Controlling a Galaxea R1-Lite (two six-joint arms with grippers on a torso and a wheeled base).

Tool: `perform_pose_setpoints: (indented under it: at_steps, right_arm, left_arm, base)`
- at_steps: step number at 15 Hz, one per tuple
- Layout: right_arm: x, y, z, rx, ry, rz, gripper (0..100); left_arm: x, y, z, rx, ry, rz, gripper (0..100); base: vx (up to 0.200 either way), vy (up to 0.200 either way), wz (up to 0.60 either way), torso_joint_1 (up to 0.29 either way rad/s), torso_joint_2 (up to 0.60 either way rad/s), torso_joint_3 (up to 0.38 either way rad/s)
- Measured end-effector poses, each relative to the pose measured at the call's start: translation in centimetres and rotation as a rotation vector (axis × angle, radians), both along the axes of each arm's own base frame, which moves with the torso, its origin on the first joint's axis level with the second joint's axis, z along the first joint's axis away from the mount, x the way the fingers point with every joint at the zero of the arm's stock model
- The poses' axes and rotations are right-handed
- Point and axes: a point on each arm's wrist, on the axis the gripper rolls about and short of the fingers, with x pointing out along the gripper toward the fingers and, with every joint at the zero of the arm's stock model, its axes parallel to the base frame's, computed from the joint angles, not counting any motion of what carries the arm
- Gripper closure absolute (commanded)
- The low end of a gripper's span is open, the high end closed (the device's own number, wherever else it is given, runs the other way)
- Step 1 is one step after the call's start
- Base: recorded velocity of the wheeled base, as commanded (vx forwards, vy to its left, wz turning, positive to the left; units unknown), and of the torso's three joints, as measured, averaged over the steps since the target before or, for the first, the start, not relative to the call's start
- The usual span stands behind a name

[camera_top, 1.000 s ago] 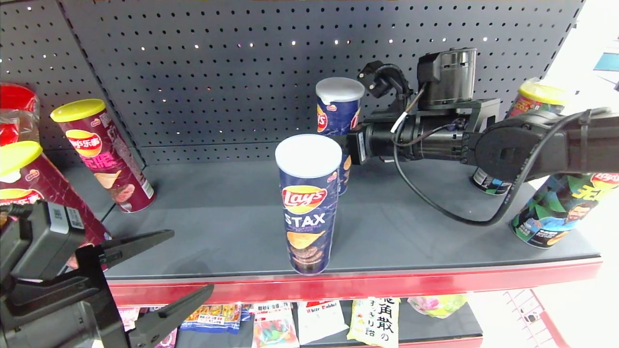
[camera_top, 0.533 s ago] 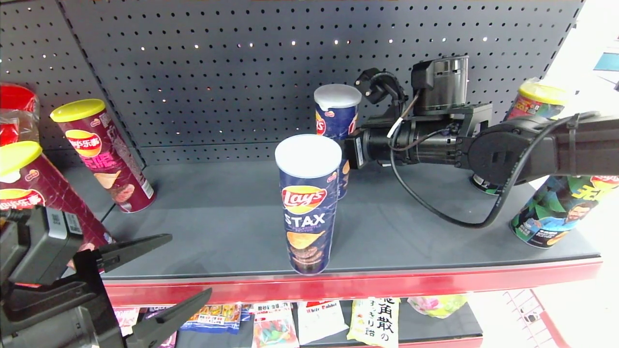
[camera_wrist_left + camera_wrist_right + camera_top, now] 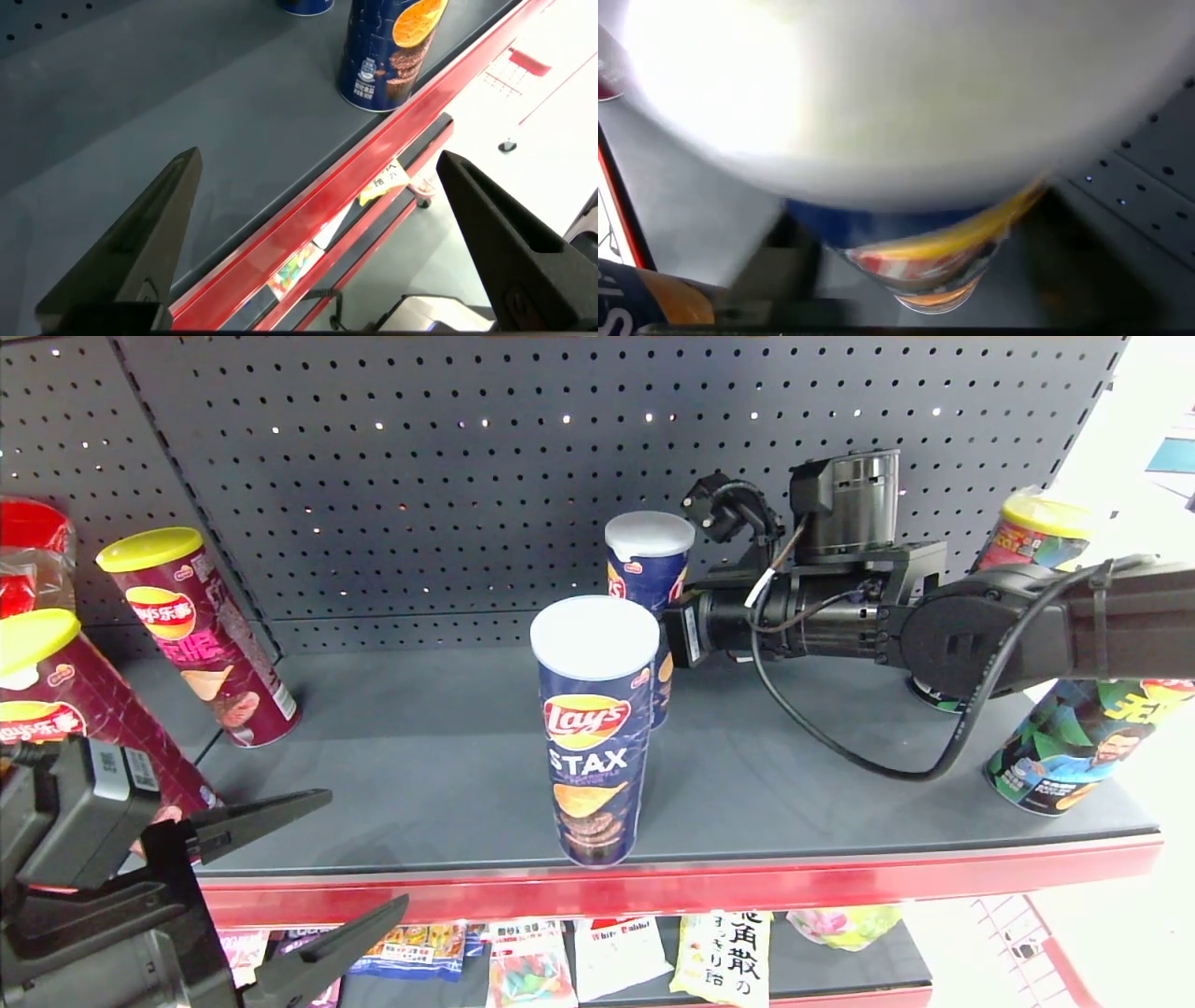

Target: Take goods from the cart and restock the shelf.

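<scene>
A blue chip can (image 3: 595,728), white-lidded, stands upright near the grey shelf's (image 3: 420,765) front edge; a matching second can (image 3: 649,555) is upright just behind it.

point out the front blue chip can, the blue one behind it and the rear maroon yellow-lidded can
Front blue white-lidded cylindrical chip can (image 3: 591,775): head view, label middle.
Rear blue white-lidded chip can (image 3: 644,579): head view, upper side wall.
Rear maroon yellow-lidded chip can (image 3: 205,639): head view, side wall.
</scene>
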Motion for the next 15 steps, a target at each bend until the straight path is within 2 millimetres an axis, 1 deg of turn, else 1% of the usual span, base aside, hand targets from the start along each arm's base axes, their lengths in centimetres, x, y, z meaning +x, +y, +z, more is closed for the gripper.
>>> perform_pose_setpoints:
  at_steps: [5, 8, 13, 15]
  right_arm:
    - [-0.2, -0.2, -0.1, -0.004, 0.009, -0.006, 0]
    - [-1.1, -0.7, -0.3, -0.016, 0.025, -0.01, 0]
    - [-3.6, -2.5, -0.6, -0.036, 0.053, -0.02, 0]
    - [-5.0, -3.5, -0.7, -0.05, 0.066, -0.036, 0]
  left_arm:
    - [0.0, 0.0, 0.0, 0.0, 0.0, 0.0, 0]
    - [0.0, 0.0, 0.0, 0.0, 0.001, -0.001, 0]
    - [0.1, 0.0, -0.1, 0.003, 0.006, 0.001, 0]
    - [0.1, 0.0, -0.1, 0.003, 0.007, 0.004, 0]
  base:
    - [0.0, 0.0, 0.0, 0.0, 0.0, 0.0]
    - [0.0, 0.0, 0.0, 0.0, 0.0, 0.0]
    - [0.0, 0.0, 0.0, 0.0, 0.0, 0.0]
    - [0.0, 0.0, 0.0, 0.0, 0.0, 0.0]
